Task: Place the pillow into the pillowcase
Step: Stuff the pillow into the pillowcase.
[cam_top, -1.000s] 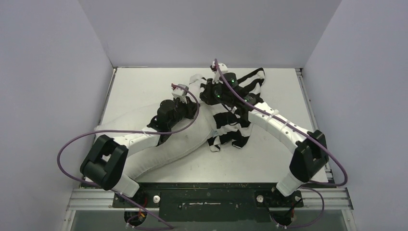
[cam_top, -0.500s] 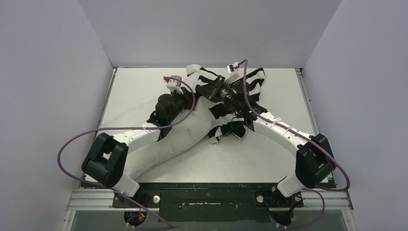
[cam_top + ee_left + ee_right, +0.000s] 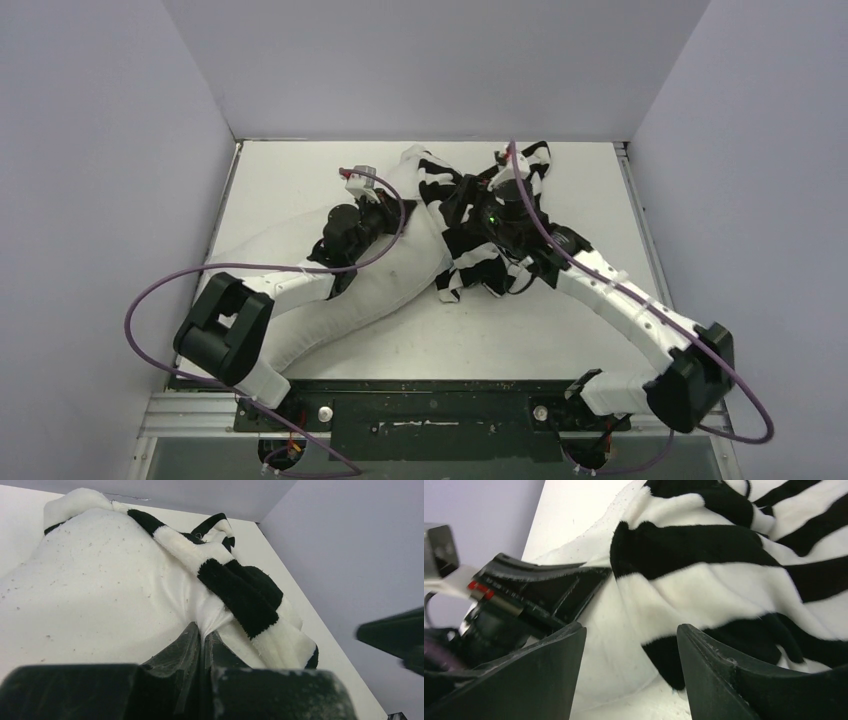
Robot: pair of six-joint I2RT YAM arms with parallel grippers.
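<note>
**A:** Pose of the left arm?

**B:** Elbow folded above the near left corner of the desk, forearm stretched along the pillow toward the far middle. Left gripper closed tight, pinching a fold of the pillow's plain white cloth (seen in the left wrist view).

**A:** And the right arm?

**B:** Elbow out over the near right corner, forearm reaching diagonally to the far middle, above the pillowcase. Right gripper spread wide, with nothing between the jaws; striped cloth just beyond the tips, the other gripper close by on its left.

**A:** Position of the task's things?

**B:** Pillow lying diagonally from the near left corner toward the far middle of the desk. Pillowcase bunched over and beside the pillow's far end (black and white stripes crumpled), spreading from the far edge to mid-desk. Not possible to tell how much of the pillow sits inside.
</note>
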